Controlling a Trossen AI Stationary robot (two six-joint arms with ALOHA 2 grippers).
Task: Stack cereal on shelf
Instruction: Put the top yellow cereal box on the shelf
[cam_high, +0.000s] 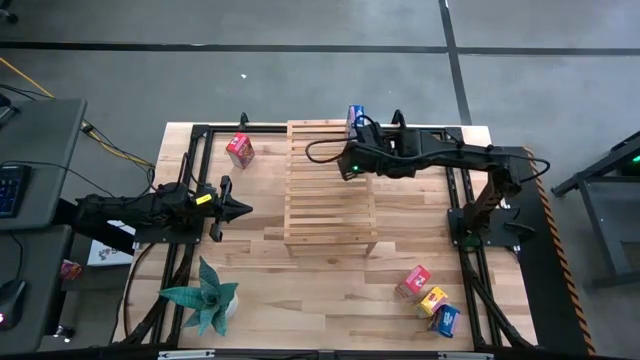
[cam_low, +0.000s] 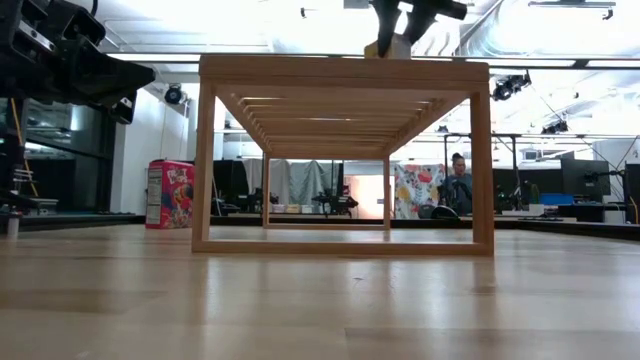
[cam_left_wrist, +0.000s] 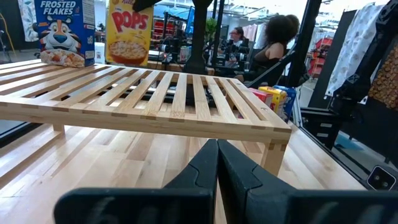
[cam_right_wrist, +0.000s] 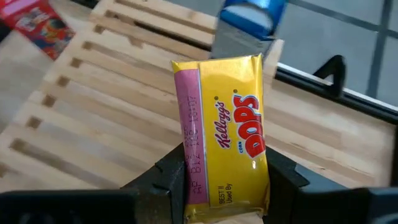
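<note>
The shelf (cam_high: 330, 185) is a light-wood slatted rack in the middle of the table. A blue cereal box (cam_high: 356, 117) stands on its far end. My right gripper (cam_right_wrist: 227, 186) is over the shelf's far part, shut on a yellow Pops box (cam_right_wrist: 227, 134) next to the blue box (cam_left_wrist: 65, 31). A red box (cam_high: 240, 150) stands on the table to the left of the shelf. My left gripper (cam_high: 235, 208) is shut, level and empty at the table's left. My right gripper pinches the yellow box between its two fingers on its two broad sides (cam_right_wrist: 189, 186), at its upper end. The fingers slant down from above, from the table's right. The box stands upright below them (cam_left_wrist: 129, 31). I cannot tell whether its lower end touches the shelf's slats.
A red (cam_high: 413, 282), a yellow (cam_high: 432, 300) and a blue box (cam_high: 447, 320) lie together on the table at the near right. A teal plant (cam_high: 205, 300) stands at the near left. A dark frame (cam_high: 200, 135) borders the table. People sit beyond the table's right edge.
</note>
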